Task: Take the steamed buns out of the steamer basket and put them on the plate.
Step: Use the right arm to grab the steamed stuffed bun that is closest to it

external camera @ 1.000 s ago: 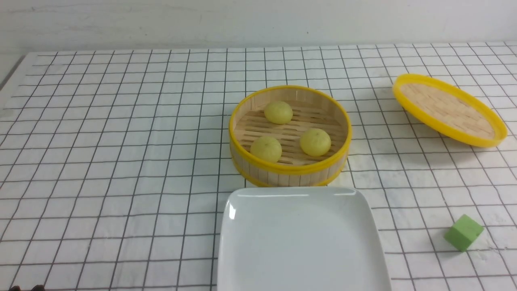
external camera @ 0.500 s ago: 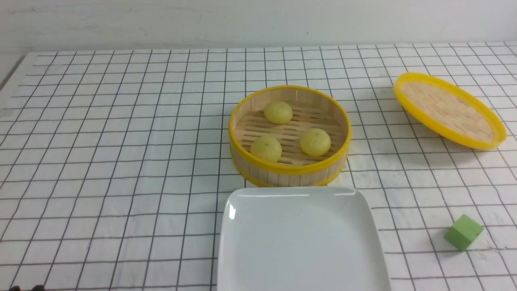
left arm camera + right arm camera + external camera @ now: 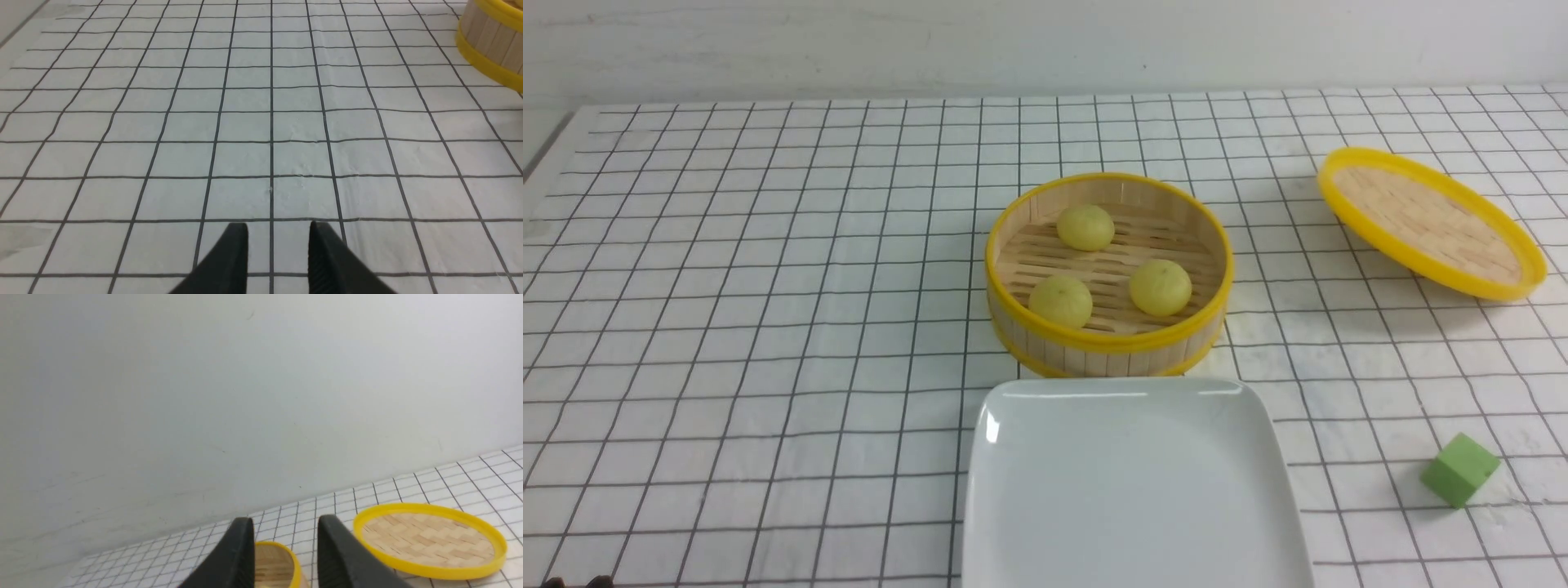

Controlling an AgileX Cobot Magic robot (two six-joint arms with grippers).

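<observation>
Bamboo steamer basket (image 3: 1107, 355), yellow rim bands, stands mid-table on the checked cloth (image 3: 768, 327), uncovered. Three steamed buns sit apart on its slatted floor: rear bun (image 3: 1085, 227), front-left bun (image 3: 1060, 300), front-right bun (image 3: 1160, 287). They are pale yellow-green, matte and round, and any top mark is too faint to confirm.

White plate (image 3: 1127, 390) lies just in front of the basket, nothing on it. Its near edge is cut off by the frame.

Woven lid (image 3: 1429, 220) is well off to the right, and a green cube (image 3: 1460, 469) sits nearer on the same side.

Dark specks at the front view's lower left corner can't be identified.

Left gripper (image 3: 278, 226) is over bare cloth, fingers parted, nothing between them (basket clipped at that view's edge).

Right gripper (image 3: 286, 519) is also parted and empty, aimed mostly at the wall (image 3: 245, 396). Its fingers partly hide the basket.
</observation>
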